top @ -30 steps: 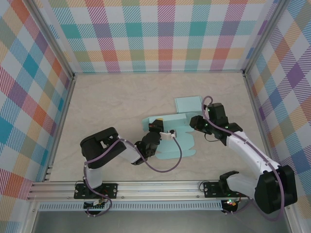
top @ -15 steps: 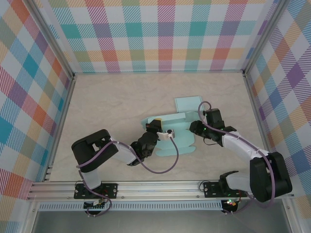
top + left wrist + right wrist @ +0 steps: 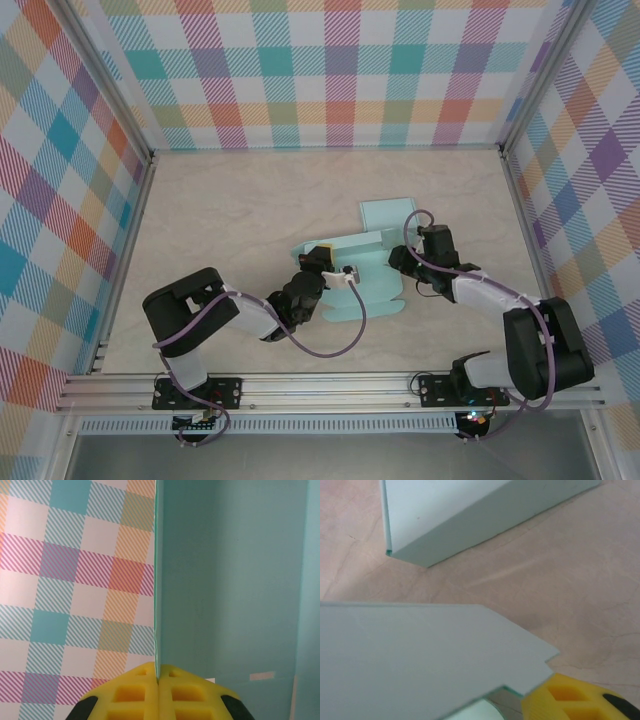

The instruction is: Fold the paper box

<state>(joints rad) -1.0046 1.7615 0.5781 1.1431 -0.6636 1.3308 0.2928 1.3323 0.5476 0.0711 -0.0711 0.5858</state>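
Observation:
The light-teal paper box lies partly folded at mid-table, with one wall standing. In the left wrist view that wall runs edge-on into my left gripper, whose yellow fingers are shut on its thin edge. From above, the left gripper is at the box's left end. My right gripper is at the box's right end. A pointed flap lies across its jaws and hides one finger. The other yellow finger stands well off centre, so the jaws are apart.
A separate teal box piece lies just behind the box on the beige table; in the right wrist view it sits ahead. Plaid walls enclose the table on three sides. A purple cable loops near the front.
The right gripper's jaws have widened and it has come down at the box's right end. The left arm's elbow swung left while its gripper kept hold of the wall.

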